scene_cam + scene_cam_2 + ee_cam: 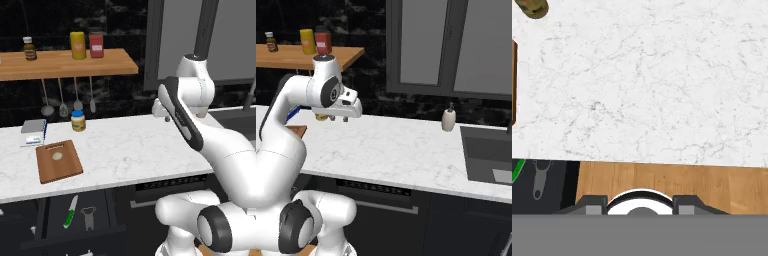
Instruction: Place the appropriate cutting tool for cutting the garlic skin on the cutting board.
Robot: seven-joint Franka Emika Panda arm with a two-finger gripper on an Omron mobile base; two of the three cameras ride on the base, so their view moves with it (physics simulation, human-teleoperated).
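While the white marble tabletop (pixel 140 150) spreads across both base views, we see the arm raised above its middle, the pincer (pixel 340 118) hanging well clear of the stone. Its two finger tips (pixel 591 204) stand far apart at the bottom of the hand view, so we read the pincer as wide, with nothing between them. Behind the tabletop, a long wooden shelf (pixel 65 65) carries a yellow canister (pixel 77 45), a red one (pixel 96 45) and a small brown bottle (pixel 30 48). At the left of the tabletop lies the cutting board (pixel 59 161), with the garlic (pixel 57 156) resting on it near the slotted end. Below the tabletop edge an open drawer (pixel 75 215) holds the cutting tool (pixel 70 212), green handle toward us, and just beside it the grey peeler (pixel 88 217). A blue-lidded jar (pixel 78 120) stands behind the board.
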